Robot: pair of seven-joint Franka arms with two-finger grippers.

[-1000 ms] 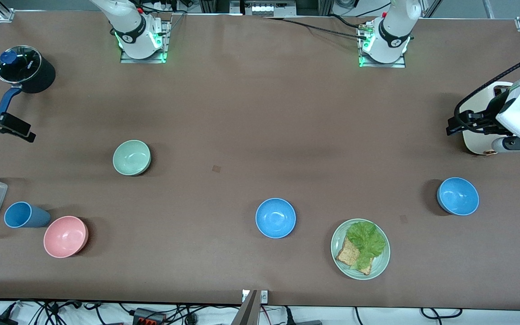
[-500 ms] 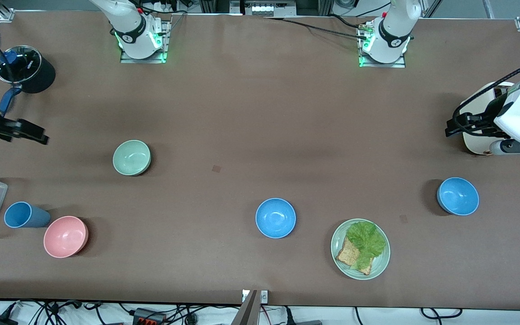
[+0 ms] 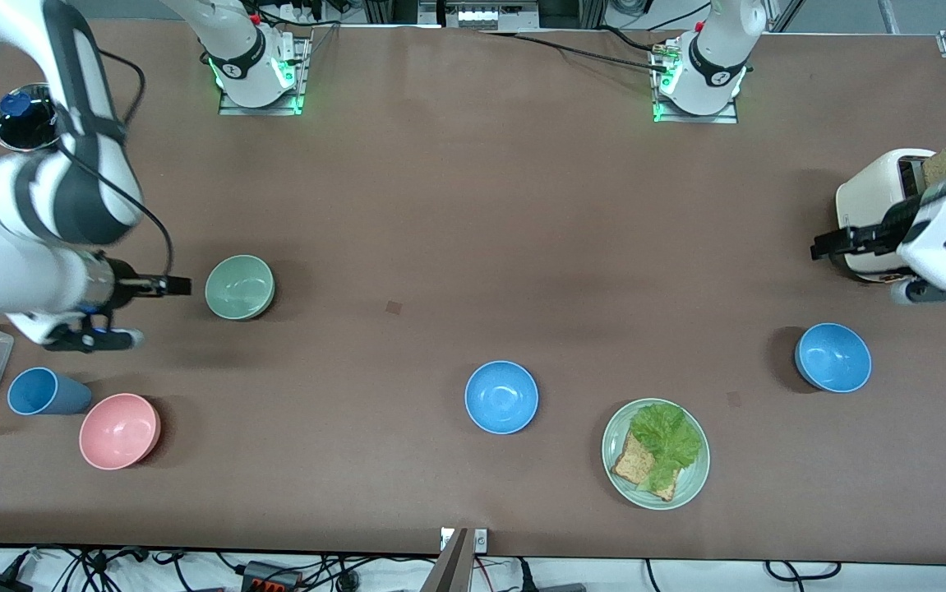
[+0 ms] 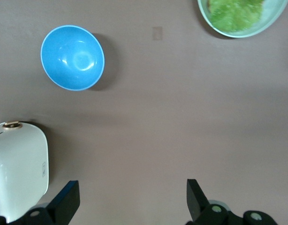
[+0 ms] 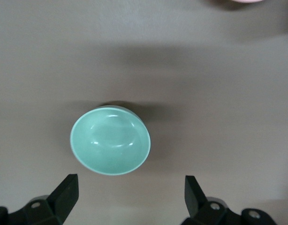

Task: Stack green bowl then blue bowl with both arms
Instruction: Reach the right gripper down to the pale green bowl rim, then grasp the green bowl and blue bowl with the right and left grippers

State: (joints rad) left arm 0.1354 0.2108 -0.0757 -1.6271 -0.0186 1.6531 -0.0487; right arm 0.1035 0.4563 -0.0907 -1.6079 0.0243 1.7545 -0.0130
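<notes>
1. Now, your right tool [image 3: 179, 285] hangs over the desk [image 3: 473, 205] just beside the green bowl [image 3: 239, 286], at the bowl's 9 o'clock in the front view. The right wrist view shows its fingers spread wide with nothing between them, and the green bowl [image 5: 110, 140] sits upright on the desk close ahead of the right tool [image 5: 130, 187], not touched.
2. Your left tool [image 3: 822, 244] is over the desk at the left arm's end, close beside the white toaster [image 3: 875, 214]. Its fingers are wide apart and hold nothing, as the left wrist view shows [image 4: 133, 192].
3. One blue bowl [image 3: 832, 357] stands upright at roughly 6 o'clock from the left tool in the front view, well clear of it.
4. A second blue bowl [image 3: 501, 396] sits near mid-desk, well apart from the green bowl, at about 4 o'clock from it.
5. A pale green plate [image 3: 690, 477] with lettuce and toast lies between the two blue bowls, nearer the front camera than either.
6. A pink bowl [image 3: 119, 430] and a blue cup [image 3: 45, 391] sit side by side at the right arm's end.
</notes>
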